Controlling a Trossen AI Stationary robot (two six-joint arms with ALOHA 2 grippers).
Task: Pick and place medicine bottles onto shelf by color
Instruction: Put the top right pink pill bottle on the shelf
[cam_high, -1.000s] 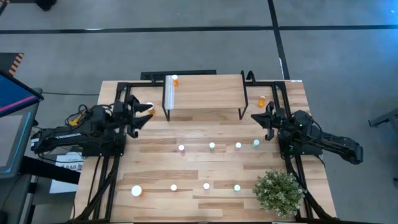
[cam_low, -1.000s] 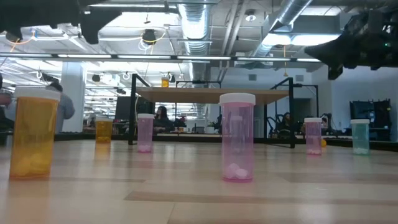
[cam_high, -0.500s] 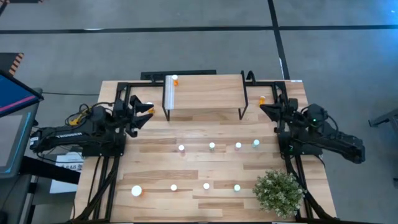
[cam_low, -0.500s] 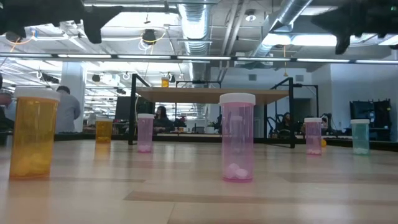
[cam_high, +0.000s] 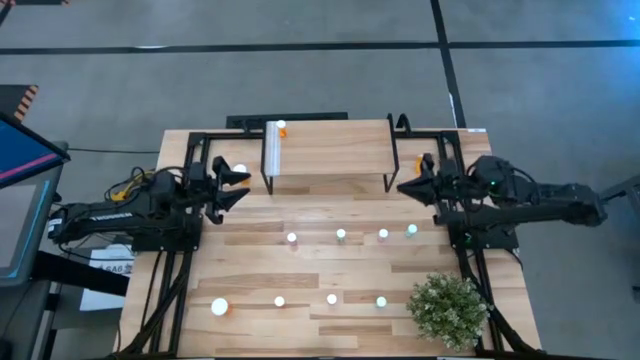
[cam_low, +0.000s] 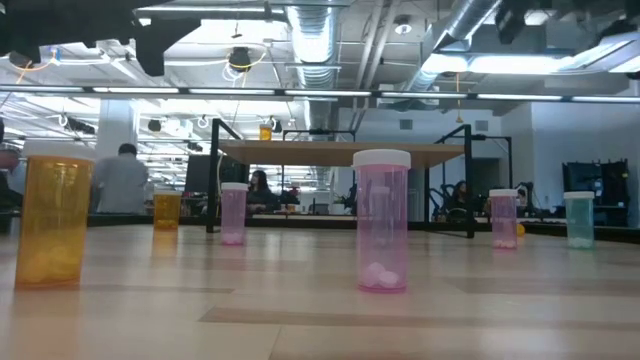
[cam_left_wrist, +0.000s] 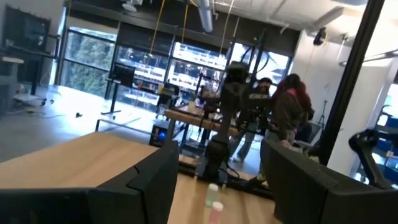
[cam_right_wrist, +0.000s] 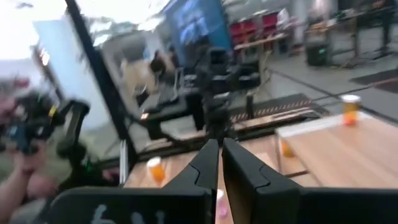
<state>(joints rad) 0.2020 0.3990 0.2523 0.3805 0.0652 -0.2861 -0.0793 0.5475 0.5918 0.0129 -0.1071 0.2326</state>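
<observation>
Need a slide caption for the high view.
Both pincers, left and right, hover beside the shelf; eight medicine bottles wait in two rows below.

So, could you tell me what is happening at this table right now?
A two-armed robot is sorting medicine bottles onto a small shelf. One orange bottle already stands on it. The right gripper is shut and empty beside the shelf's right legs, near another orange bottle on the table. The left gripper is open and empty by the shelf's left end. Pink and teal bottles, such as this pink one, wait in rows on the table.
</observation>
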